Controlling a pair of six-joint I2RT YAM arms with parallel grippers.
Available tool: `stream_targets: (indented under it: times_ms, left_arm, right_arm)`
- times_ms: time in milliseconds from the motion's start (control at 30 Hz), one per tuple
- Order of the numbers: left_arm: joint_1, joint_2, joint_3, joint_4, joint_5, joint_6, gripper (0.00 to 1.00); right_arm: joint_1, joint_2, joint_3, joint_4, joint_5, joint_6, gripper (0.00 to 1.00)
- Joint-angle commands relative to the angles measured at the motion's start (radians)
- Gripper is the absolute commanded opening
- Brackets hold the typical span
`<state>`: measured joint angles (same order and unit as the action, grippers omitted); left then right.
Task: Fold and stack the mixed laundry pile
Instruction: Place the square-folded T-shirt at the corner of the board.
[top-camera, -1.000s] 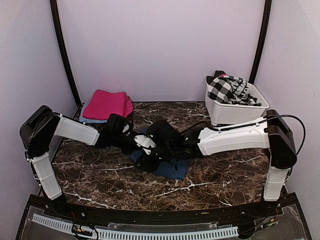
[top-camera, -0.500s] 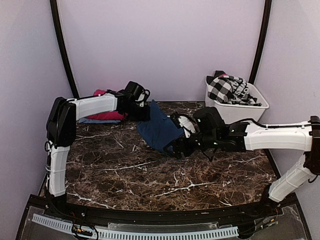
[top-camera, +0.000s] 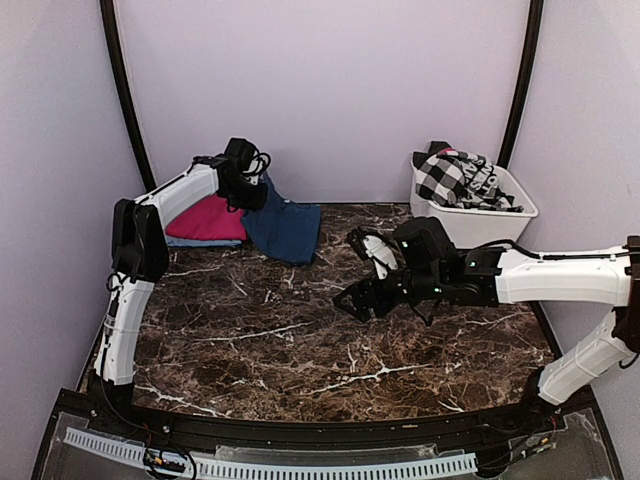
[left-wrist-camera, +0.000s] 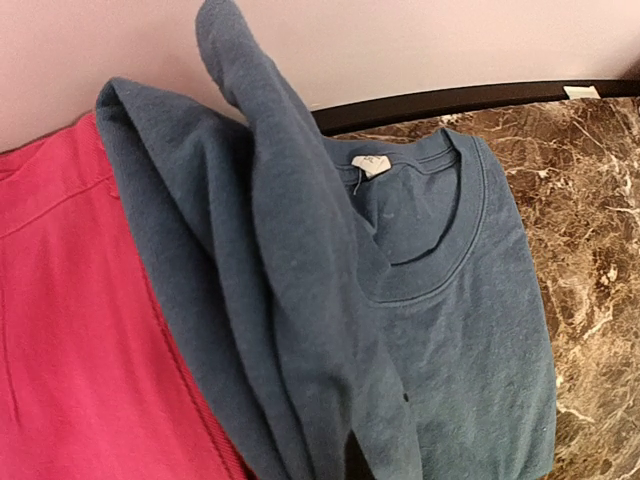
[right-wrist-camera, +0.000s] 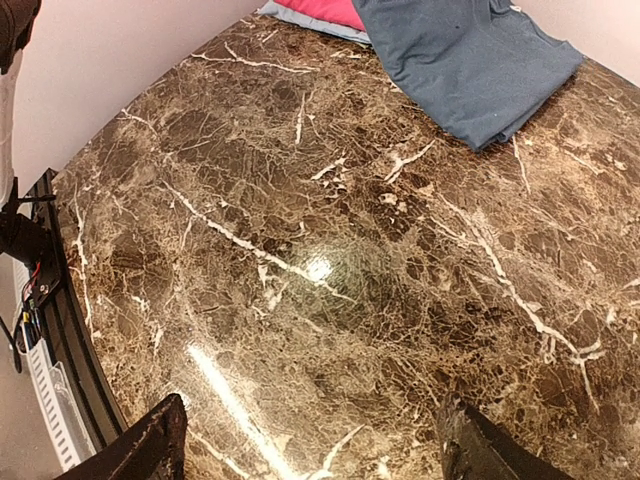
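The left gripper (top-camera: 246, 188) is clenched on a bunched edge of the navy-blue shirt (top-camera: 287, 228). The shirt trails lengthwise from its jaws down onto the table (top-camera: 300, 345), just beside the magenta-pink cloth (top-camera: 208, 217). The right gripper (top-camera: 358, 274) gapes empty with the shirt well ahead of it, so the left arm is nearer.

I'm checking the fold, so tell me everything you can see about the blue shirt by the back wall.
The blue shirt is a soft knit crew-neck tee with a white neck label, roughly folded. One bunched edge is pinched up by the left end effector; the rest lies on the marble table by the back wall, overlapping the pink cloth.
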<state>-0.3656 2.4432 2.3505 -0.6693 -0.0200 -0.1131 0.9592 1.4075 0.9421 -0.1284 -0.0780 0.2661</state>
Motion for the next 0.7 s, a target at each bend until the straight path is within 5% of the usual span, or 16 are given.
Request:
stream_targets:
  times_ms: [0, 667]
  left_arm:
    - [0.034, -0.023, 0.085, -0.060, -0.031, 0.121, 0.00]
    - [0.108, -0.110, 0.211, -0.152, -0.115, 0.227, 0.00]
  right_arm:
    - [-0.010, -0.020, 0.003, 0.003, 0.007, -0.008, 0.82]
    - [-0.010, -0.041, -0.020, 0.028, 0.014, 0.001, 0.86]
